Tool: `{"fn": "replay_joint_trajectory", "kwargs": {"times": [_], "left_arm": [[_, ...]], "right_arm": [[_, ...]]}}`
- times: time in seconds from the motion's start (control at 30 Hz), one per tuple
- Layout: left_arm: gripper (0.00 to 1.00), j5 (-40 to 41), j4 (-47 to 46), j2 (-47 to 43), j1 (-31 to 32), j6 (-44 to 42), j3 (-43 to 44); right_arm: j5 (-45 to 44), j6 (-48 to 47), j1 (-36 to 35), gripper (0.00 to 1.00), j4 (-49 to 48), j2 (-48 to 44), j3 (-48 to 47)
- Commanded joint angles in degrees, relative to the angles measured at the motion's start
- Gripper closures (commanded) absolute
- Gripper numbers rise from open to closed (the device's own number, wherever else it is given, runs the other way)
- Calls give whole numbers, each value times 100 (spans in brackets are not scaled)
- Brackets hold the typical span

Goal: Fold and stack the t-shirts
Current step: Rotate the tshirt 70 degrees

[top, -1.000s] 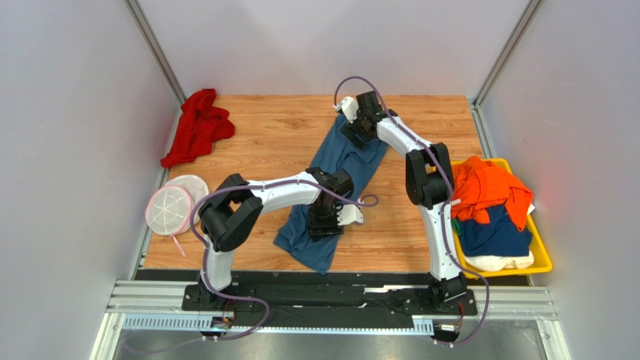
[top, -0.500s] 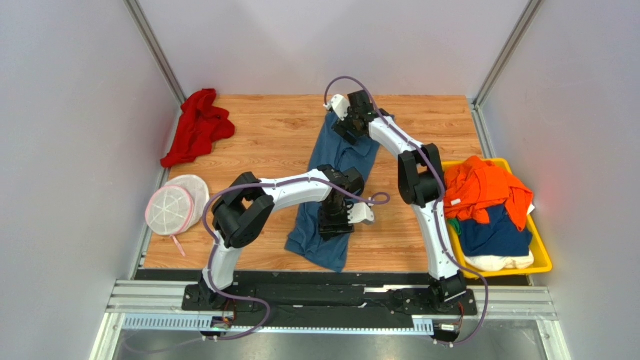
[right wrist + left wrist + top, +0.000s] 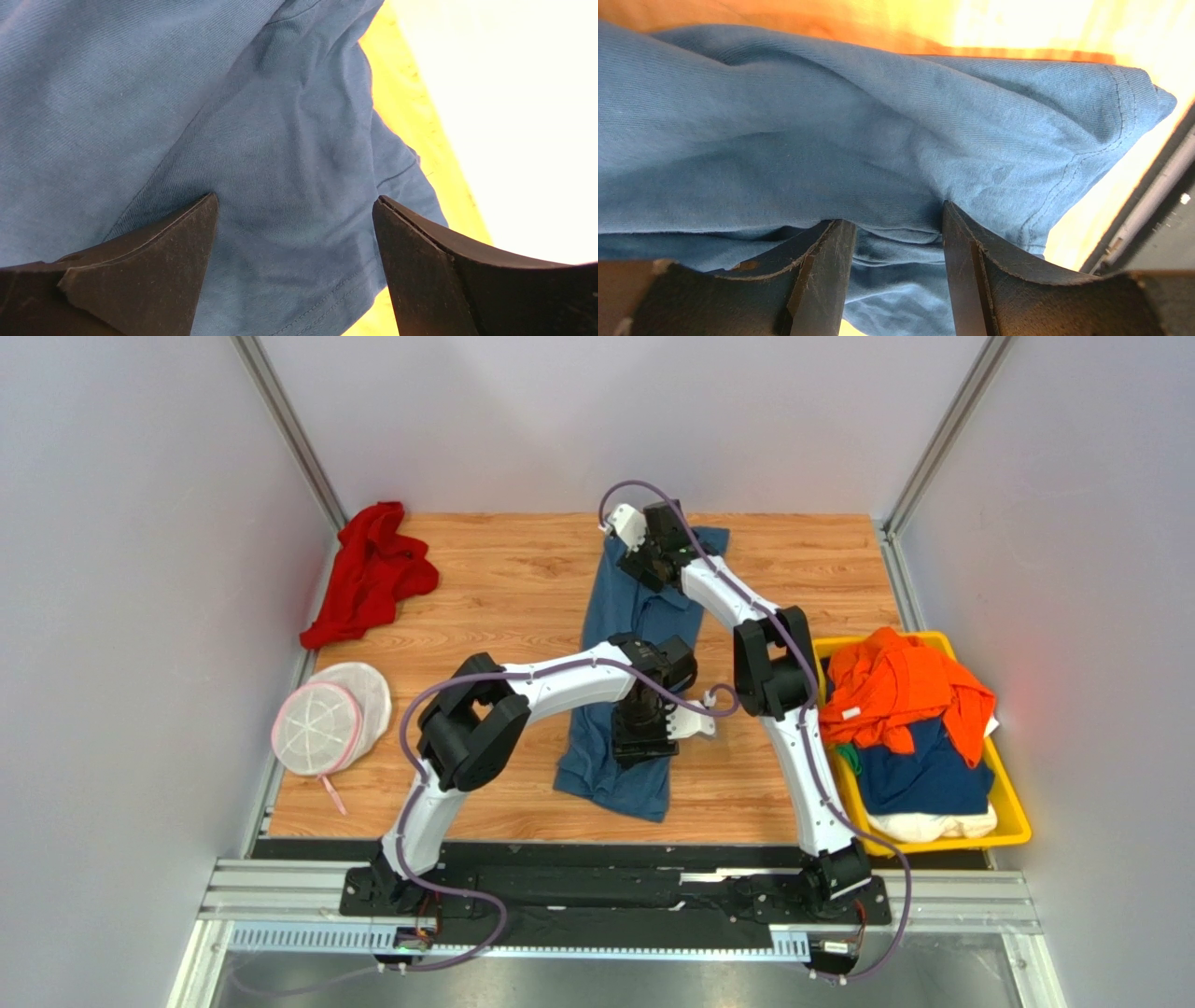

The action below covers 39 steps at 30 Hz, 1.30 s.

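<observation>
I am straightening the slate-blue t-shirt [image 3: 617, 623] flat for its first fold; my left pincer [image 3: 892, 217] is pressed part open on a bunched fold at its near end; my right pincer [image 3: 295, 198] stands wide just above the far end, gripping nothing; next, I judge, it must pinch that edge and draw the cloth taut; off to the right of both pincers, the yellow bin [image 3: 1017, 829] holds an orange shirt [image 3: 905, 686], a navy shirt [image 3: 919, 773] and a cream shirt [image 3: 937, 826], heaped.

No writing, label, brand mark, number or sign can be read on anything in the three views; the cloth is plain
</observation>
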<state>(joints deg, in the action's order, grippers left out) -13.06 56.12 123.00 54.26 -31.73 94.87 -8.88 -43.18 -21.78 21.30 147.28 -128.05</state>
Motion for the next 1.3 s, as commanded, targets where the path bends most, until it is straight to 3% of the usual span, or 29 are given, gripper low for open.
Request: {"fn": "replay_joint_trajectory", "kwargs": {"times": [0.0,0.5,1.27], "left_arm": [[42,268,-277,373,-29,-238,364],[42,612,-716,585,-372,-185,902],[41,717,-584,-1076,-135,211,23]], "right_arm": [[-403,-322,-2,13,-372,345,-414],[-667,-279,33,12,-987,222,-300],[-491,-24,-63,12,-856,-990,834]]}}
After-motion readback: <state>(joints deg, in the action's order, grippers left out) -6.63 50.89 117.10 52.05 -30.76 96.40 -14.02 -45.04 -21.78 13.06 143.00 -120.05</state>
